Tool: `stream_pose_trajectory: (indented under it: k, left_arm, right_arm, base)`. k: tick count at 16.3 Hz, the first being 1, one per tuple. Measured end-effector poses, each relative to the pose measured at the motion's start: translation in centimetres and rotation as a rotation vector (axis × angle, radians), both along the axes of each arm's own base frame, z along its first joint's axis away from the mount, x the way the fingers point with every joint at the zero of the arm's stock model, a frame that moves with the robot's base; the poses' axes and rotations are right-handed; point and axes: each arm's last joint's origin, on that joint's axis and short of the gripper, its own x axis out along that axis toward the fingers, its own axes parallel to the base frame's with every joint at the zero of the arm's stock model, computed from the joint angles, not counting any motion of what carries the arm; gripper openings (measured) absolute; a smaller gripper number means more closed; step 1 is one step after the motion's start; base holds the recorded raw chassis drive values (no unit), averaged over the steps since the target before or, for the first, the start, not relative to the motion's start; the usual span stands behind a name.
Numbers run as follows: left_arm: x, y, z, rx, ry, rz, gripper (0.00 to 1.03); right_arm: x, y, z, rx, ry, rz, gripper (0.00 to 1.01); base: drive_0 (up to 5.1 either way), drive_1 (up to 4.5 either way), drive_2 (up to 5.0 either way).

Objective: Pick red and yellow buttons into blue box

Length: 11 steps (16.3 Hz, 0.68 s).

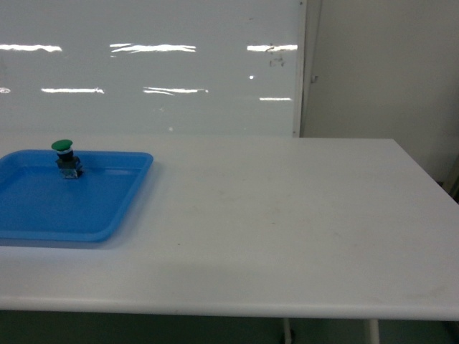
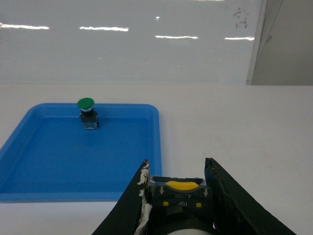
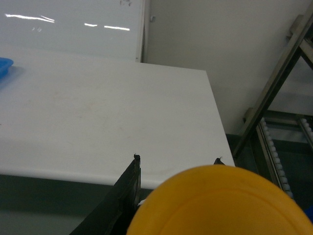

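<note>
Left gripper (image 2: 177, 196) clamped on a yellow-marked button body (image 2: 178, 193) at bottom centre; right gripper (image 3: 176, 169) filled by a yellow button (image 3: 220, 203) cap, apparently gripped. Blue box barely in frame at right wrist view's lower right edge; only green button (image 1: 64, 154) on shallow tray (image 1: 122, 204) at left. Best kept firmly pinched, carried level, released only above the box.

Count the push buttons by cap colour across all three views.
Green round-capped push button, in shallow blue plastic tray: 1
Yellow dome-capped push button, in right end effector: 1
Black block-bodied push button, cap hidden, in left end effector: 1
Red caps visible: 0
Total: 3 buttons
</note>
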Motion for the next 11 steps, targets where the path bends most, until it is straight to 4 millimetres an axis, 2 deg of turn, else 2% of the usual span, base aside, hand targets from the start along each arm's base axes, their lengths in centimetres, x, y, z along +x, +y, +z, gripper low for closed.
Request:
stream_pose_trajectory:
  k: [6, 11]
  left_arm:
    - [0.01, 0.00, -0.02, 0.000, 0.002, 0.000, 0.27]
    - [0.01, 0.01, -0.06, 0.001, 0.005, 0.001, 0.27]
  right_arm:
    - [0.00, 0.00, 0.00, 0.000, 0.000, 0.000, 0.39]
    - [0.00, 0.00, -0.01, 0.000, 0.001, 0.000, 0.39]
  base:
    - [5.0, -2.40, -2.4]
    - [4.8, -3.63, -0.9]
